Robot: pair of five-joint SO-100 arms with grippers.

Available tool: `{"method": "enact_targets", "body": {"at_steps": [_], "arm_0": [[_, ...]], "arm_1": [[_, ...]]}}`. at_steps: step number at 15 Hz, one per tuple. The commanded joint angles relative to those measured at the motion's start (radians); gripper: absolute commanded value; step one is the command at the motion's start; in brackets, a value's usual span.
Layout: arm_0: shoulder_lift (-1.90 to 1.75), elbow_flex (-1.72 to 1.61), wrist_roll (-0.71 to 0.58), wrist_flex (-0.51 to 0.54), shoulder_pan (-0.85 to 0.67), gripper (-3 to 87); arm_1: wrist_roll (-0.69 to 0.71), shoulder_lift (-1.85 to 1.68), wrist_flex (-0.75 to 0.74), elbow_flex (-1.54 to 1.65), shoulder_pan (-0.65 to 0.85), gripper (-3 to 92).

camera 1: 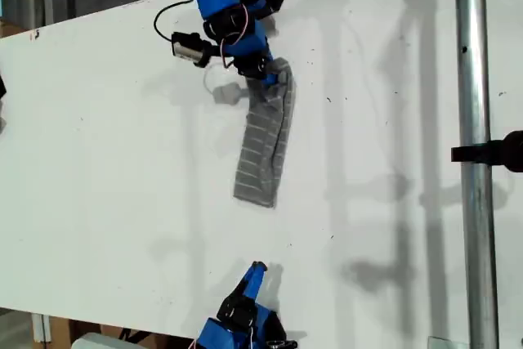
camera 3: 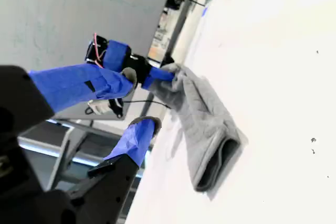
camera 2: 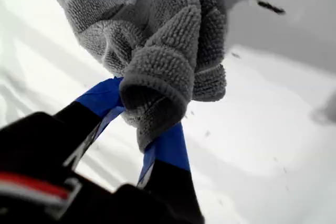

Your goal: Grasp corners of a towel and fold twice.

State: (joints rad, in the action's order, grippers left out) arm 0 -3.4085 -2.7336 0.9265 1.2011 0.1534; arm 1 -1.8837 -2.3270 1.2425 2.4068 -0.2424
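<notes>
At the top of the exterior view, the first gripper (camera 1: 263, 71) clamps the towel's (camera 1: 263, 146) far end, its length trailing toward the second gripper (camera 1: 255, 271), parted and empty below.

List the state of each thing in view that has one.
towel: folded into a narrow strip on the table, one end bunched and lifted.
my first pincer: shut on the towel's bunched end.
my second pincer: open, holding nothing, clear of the towel.
</notes>
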Motion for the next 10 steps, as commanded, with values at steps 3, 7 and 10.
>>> {"method": "enact_targets", "body": {"at_steps": [3, 7, 10], "arm_0": [[-0.008, 0.0, -0.023, -0.005, -0.017, 11.8], [-0.014, -0.008, 0.002, -0.008, -0.003, 10.6], [-0.025, -0.021, 0.012, -0.006, 0.005, 10.6]], "arm_1": [[0.192, -0.008, -0.178, -0.103, 0.038, -0.1], [0.449, 0.609, -0.357, -0.607, 0.135, -0.1], [0.492, 0.79, -0.376, -0.77, 0.146, 1.5]]}}
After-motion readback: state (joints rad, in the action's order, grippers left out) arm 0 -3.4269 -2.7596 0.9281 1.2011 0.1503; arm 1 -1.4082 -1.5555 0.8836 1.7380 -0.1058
